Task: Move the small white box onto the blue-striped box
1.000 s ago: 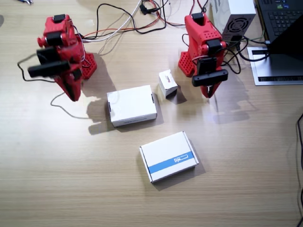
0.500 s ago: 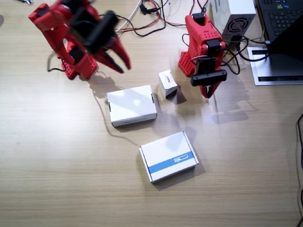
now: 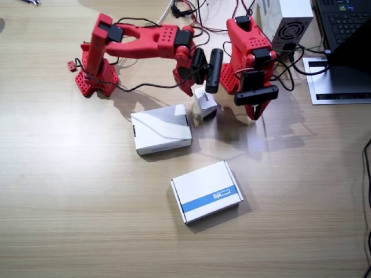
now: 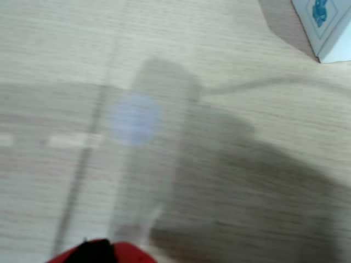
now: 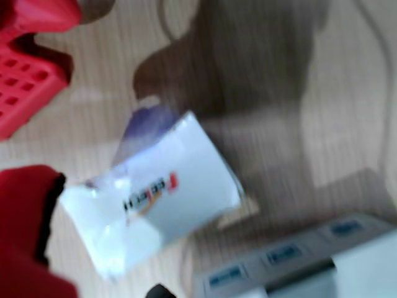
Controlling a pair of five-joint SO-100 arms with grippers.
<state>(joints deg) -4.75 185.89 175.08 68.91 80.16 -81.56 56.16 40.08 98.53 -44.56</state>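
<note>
Three boxes lie on the tabletop [image 3: 69,191]: one small white box [image 3: 205,103], one blue-striped box [image 3: 206,191] and one plain white flat box [image 3: 161,128]. Two red arms stand there: the right arm [image 3: 139,43] and the left arm [image 3: 250,52].

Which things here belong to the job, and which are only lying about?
Belong to the job:
small white box
blue-striped box
right gripper, above the small box

Only lying about:
plain white flat box
laptop
cables
</note>
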